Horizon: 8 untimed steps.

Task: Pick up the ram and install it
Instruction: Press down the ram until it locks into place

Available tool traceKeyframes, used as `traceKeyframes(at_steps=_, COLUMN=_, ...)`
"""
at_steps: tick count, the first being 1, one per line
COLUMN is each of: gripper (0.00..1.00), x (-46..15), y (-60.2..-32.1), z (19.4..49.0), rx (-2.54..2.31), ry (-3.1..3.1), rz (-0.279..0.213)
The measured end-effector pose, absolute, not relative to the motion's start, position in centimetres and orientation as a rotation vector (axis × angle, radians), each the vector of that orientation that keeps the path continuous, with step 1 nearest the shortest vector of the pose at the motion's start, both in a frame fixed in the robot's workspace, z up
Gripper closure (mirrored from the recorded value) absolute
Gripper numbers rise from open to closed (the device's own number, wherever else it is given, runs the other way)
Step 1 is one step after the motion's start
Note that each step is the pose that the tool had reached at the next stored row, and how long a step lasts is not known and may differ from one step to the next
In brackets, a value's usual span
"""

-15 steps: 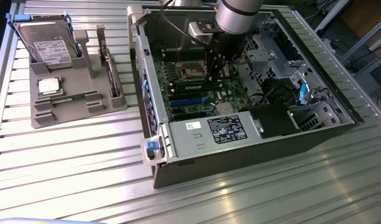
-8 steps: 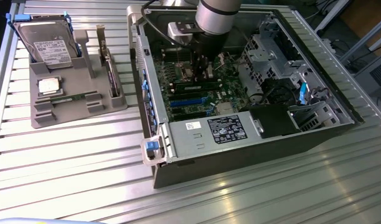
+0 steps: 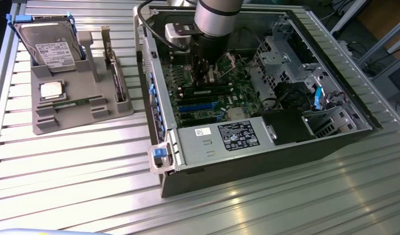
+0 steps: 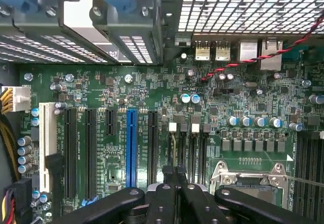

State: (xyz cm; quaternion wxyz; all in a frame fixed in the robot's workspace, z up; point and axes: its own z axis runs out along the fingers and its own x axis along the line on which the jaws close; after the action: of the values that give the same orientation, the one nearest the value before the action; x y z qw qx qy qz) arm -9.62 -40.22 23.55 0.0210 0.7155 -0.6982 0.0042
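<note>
Well away from the gripper (image 3: pixel 205 73), the tray (image 3: pixel 49 125) holds a hard drive (image 3: pixel 49 46), silver chip (image 3: pixel 53 91) & a spare green stick (image 3: pixel 74 103). The gripper (image 4: pixel 174 172) is inside the PC case (image 3: pixel 252 161), low over the board (image 4: pixel 101 92). Jaws fully shut; can't tell if they pinch anything. The ram (image 3: pixel 210 91) looks seated in a slot right under the tips. To do this well, I'd say: press straight down, centred, even force, no tilt, so the white clips (image 4: pixel 172 128) can latch.
</note>
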Motion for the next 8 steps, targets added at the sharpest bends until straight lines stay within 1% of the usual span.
traceKeyframes(at_steps=8, gripper=0.89, x=-9.62, y=-40.22, z=23.2, rx=2.22, ry=-2.166, rz=0.011)
